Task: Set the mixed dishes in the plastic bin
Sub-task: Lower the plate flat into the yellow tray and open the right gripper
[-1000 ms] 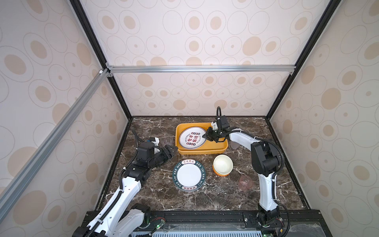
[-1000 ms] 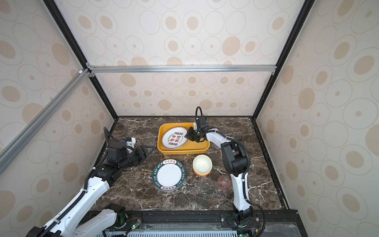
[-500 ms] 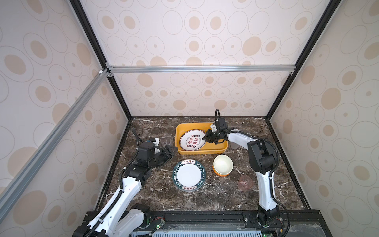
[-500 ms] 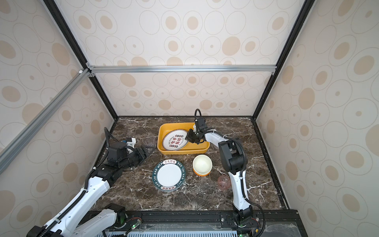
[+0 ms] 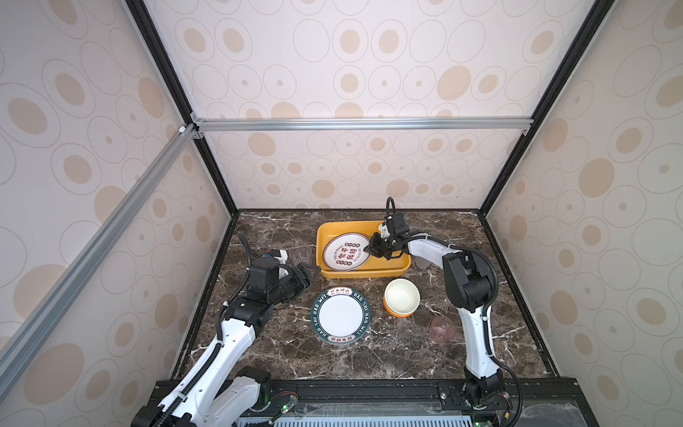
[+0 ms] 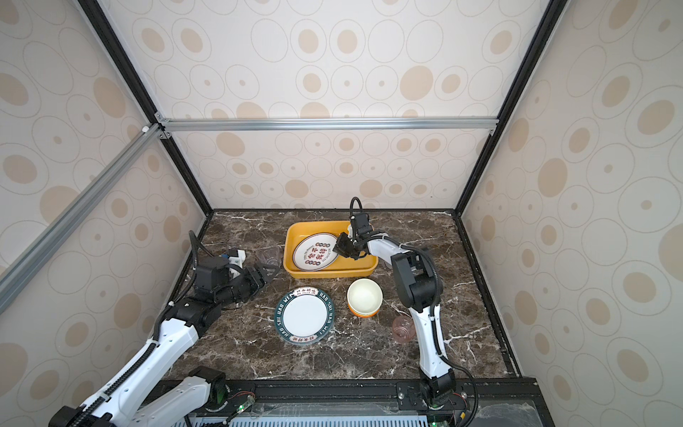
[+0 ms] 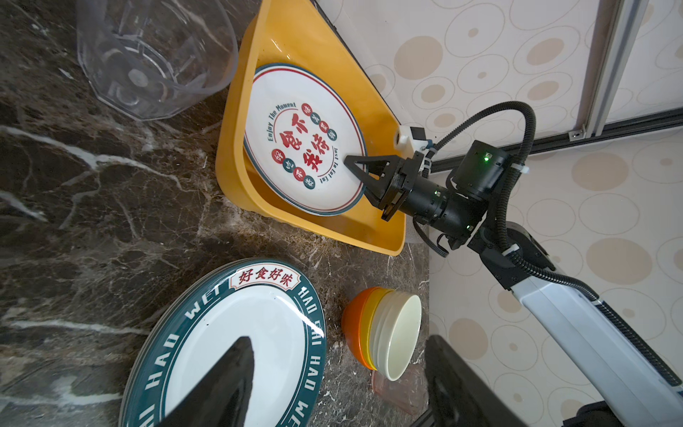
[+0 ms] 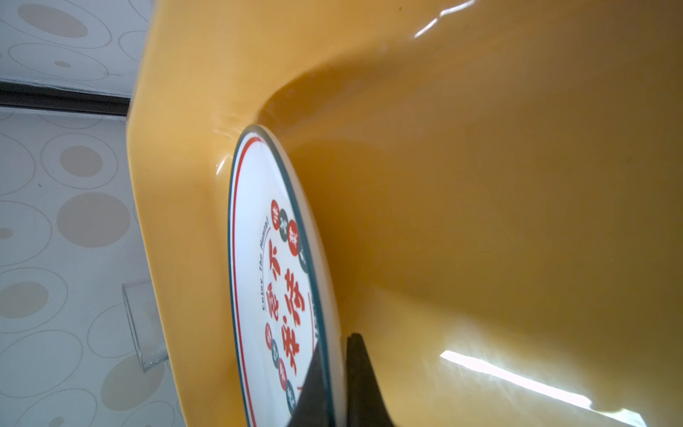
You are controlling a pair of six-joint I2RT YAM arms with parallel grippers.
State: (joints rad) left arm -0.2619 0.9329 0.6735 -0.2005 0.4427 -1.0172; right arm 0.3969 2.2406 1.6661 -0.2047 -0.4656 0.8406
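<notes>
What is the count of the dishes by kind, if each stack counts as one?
Plates: 2, the red-lettered plate and the teal-banded plate stack
Bowls: 1, the orange bowl stack
Cups: 3, the clear cup, the pink cup, the grey cup
Total: 6

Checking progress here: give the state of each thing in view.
Plastic bin, holds one plate only.
Red-lettered plate, inside the bin, rim pinched.
Right gripper, shut on that plate's rim.
Left gripper, open, empty.
Green-banded plate, flat, outside the bin.
Bowls, stacked upright, outside the bin.
Pink cup, upright, outside the bin.
Clear cup, upright, outside the bin.
</notes>
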